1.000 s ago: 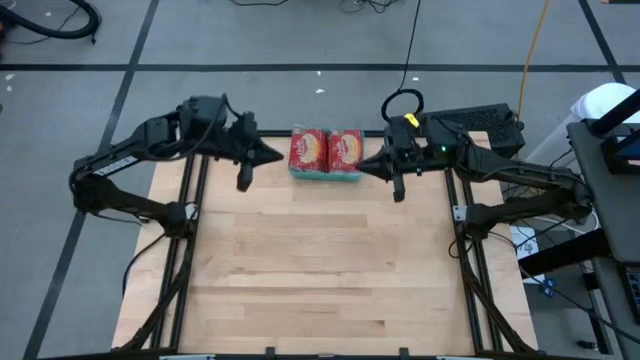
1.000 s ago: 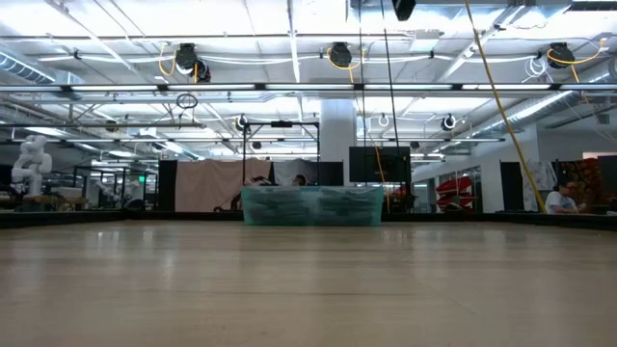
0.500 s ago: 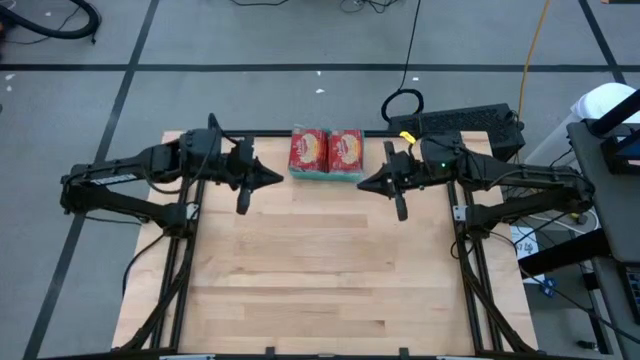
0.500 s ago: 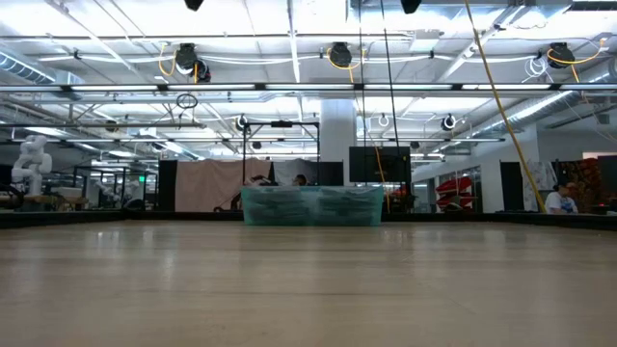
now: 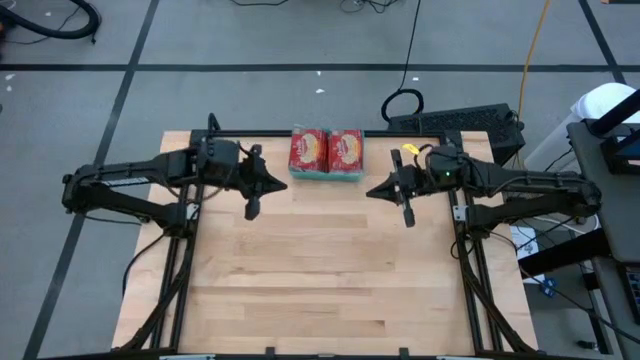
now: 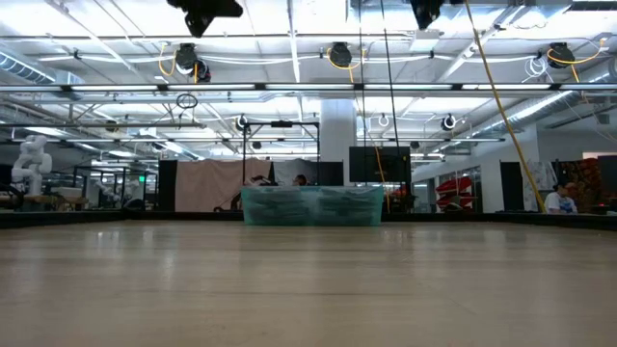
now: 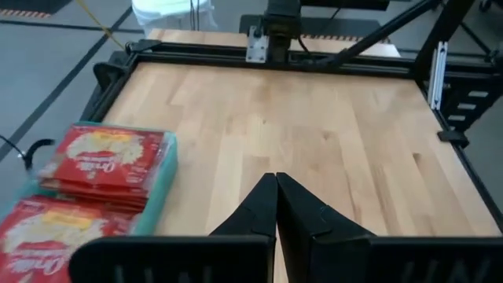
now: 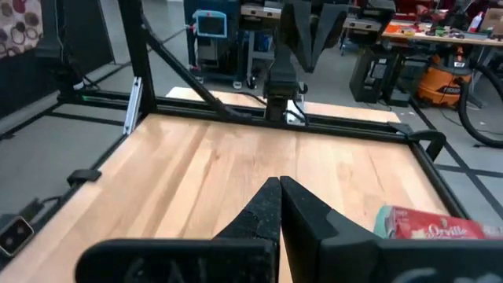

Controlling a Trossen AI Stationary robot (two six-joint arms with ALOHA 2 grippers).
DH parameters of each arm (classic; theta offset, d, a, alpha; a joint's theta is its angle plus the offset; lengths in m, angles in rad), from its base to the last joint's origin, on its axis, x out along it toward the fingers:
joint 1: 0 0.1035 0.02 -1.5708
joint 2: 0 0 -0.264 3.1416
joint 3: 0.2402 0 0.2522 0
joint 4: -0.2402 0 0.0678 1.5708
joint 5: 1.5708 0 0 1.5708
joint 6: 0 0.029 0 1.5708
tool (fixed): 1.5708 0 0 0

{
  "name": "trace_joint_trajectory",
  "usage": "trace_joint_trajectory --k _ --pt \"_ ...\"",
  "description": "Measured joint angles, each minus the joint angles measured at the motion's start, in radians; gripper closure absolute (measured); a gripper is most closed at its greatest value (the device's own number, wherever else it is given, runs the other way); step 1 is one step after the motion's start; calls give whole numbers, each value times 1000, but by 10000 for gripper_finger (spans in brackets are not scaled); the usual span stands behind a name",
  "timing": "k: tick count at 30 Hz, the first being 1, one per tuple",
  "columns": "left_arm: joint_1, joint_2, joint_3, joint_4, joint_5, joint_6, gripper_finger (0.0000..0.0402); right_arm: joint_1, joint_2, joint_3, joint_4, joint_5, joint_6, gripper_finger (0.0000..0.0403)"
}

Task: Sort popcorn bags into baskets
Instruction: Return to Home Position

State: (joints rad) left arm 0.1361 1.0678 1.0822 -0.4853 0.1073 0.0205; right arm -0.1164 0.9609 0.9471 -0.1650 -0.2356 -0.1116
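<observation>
We see L gripper [image 5: 277,182] & R gripper [image 5: 372,191], both closed tight w/ nothing held, now further back from teal tray [image 5: 325,176]; popcorn bags [image 5: 326,150] unmoved at worktop's [image 5: 320,270] far edge.

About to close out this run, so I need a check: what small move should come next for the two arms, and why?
Probably bring both arms to their rest pose. Every popcorn bag in view lies in the teal tray at the far edge of the table; the left gripper and right gripper are shut, hold nothing, and hang either side of the tray.
</observation>
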Motion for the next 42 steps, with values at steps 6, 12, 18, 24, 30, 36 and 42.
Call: trace_joint_trajectory --k 6,12,18,24,30,36,42 --pt "-28 -33 -157 200 -30 -57 398 0 -92 -249 248 36 -17 403" --pt "-29 -37 -268 285 -38 -57 399 -1 -182 -490 553 131 47 403" --pt "-5 -48 -390 400 -40 -51 400 -1 -244 -687 744 131 116 403" --pt "10 -102 -551 565 -40 -65 400 -1 -304 -805 786 131 157 403" --pt "8 -211 -672 617 -39 -91 401 -2 -377 -886 784 132 171 403" --pt "9 -335 -758 617 -39 -94 401 -2 -442 -908 742 138 168 403" --pt "-2 -424 -845 620 -61 -134 401 -2 -485 -910 696 162 154 403"
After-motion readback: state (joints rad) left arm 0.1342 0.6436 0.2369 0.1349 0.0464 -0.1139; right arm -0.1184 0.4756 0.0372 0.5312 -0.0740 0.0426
